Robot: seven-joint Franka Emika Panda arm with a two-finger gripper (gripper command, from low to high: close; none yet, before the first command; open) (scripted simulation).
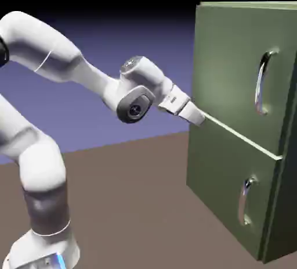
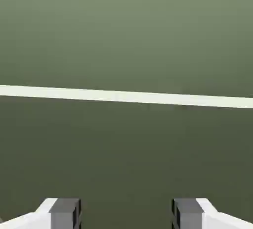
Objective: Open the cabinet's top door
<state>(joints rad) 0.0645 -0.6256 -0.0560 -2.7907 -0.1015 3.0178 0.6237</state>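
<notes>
The olive-green cabinet (image 1: 243, 128) stands at the exterior view's right. Its top door (image 1: 232, 70) is the larger upper panel, with a long curved silver handle (image 1: 262, 82) near its right side. My gripper (image 1: 200, 118) is at the door's lower left edge, close to the pale seam (image 1: 243, 137) between the two panels, well left of the handle. In the hand view olive panel fills the picture, crossed by the pale seam (image 2: 123, 96). The two grey fingertips (image 2: 65, 213) stand wide apart with nothing between them, so the gripper (image 2: 126, 214) is open.
The shorter lower door (image 1: 226, 186) carries a smaller silver handle (image 1: 246, 201). A brown table top (image 1: 133, 204) stretches between the robot's base and the cabinet.
</notes>
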